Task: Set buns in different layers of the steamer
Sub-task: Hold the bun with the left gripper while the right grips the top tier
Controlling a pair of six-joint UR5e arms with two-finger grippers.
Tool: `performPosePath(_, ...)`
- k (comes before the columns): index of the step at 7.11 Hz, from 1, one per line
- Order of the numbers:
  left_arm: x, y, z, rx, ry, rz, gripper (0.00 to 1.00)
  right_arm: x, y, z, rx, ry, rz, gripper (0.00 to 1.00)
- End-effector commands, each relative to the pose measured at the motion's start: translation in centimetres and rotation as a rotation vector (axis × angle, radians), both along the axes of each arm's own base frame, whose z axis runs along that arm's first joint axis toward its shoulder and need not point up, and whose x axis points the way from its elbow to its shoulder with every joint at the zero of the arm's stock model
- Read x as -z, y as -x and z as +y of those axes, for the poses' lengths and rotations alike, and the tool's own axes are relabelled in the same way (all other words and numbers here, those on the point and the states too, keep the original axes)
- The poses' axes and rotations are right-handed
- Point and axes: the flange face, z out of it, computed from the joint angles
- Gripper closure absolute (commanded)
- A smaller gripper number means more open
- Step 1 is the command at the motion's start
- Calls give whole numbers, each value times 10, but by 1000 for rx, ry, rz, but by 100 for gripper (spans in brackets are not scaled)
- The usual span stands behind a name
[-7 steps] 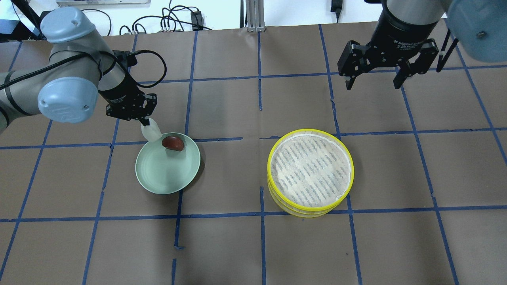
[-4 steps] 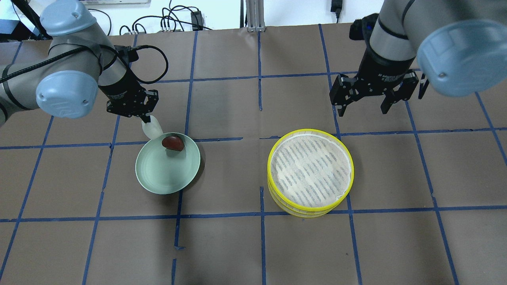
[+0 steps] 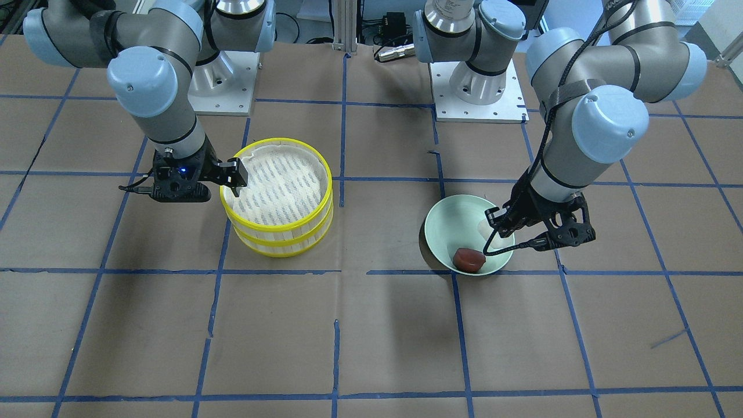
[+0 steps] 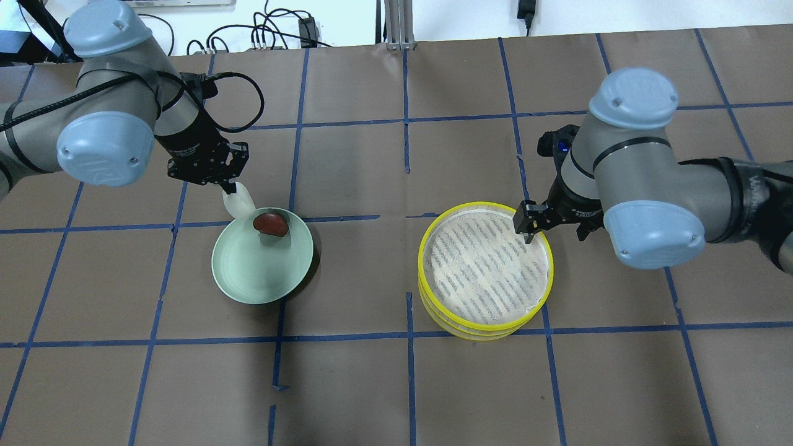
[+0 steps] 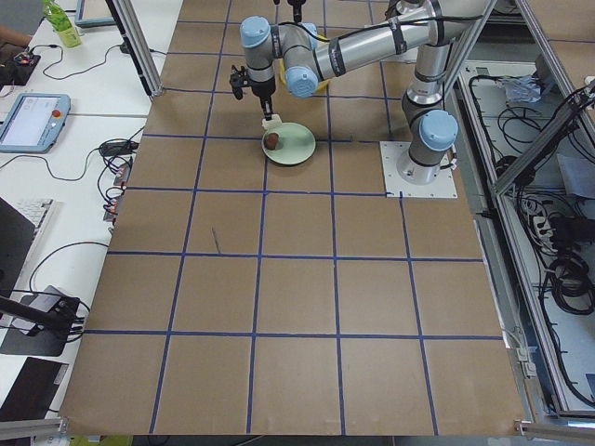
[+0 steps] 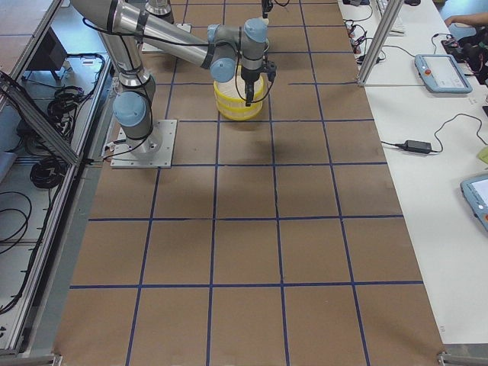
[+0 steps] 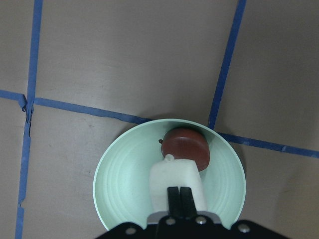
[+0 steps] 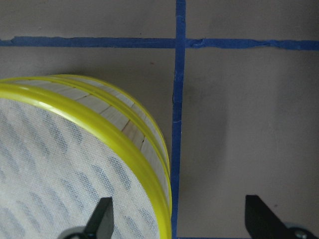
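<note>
Nothing placed yet I reckon: left gripper [image 7: 179,191] pinched on white bun [image 7: 174,180], brown bun [image 7: 187,148] on plate [image 7: 119,174] just past its tips, right gripper [image 8: 179,219] wide open astride bare steamer [image 8: 149,149] rim

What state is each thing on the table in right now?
Left gripper: jaws shut on the white bun.
White bun: gripped, held above the plate.
Brown bun: lying loose in the plate.
Plate: upright, brown bun in it.
Steamer: two tiers stacked, top liner bare, lower tier's inside hidden.
Right gripper: jaws open, straddling the steamer's rim.
</note>
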Motion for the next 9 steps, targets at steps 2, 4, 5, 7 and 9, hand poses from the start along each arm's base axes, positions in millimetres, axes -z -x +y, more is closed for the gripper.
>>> performPosePath(2, 2, 0, -1, -2, -4, 3, 100, 7, 3, 2, 1, 3, 0, 44)
performPosePath(4, 10, 2, -3, -29, -18, 8, 100, 7, -6, 6, -15, 3, -9, 78)
performPosePath(5, 10, 2, -3, -29, -18, 8, 100, 7, -10, 7, -24, 3, -9, 87)
performPosePath(7, 10, 2, -3, -29, -21, 8, 100, 5, -10, 9, -26, 5, -9, 90)
performPosePath(9, 8, 7, -2, -23, -17, 7, 100, -3, -3, 2, -27, 13, -8, 90)
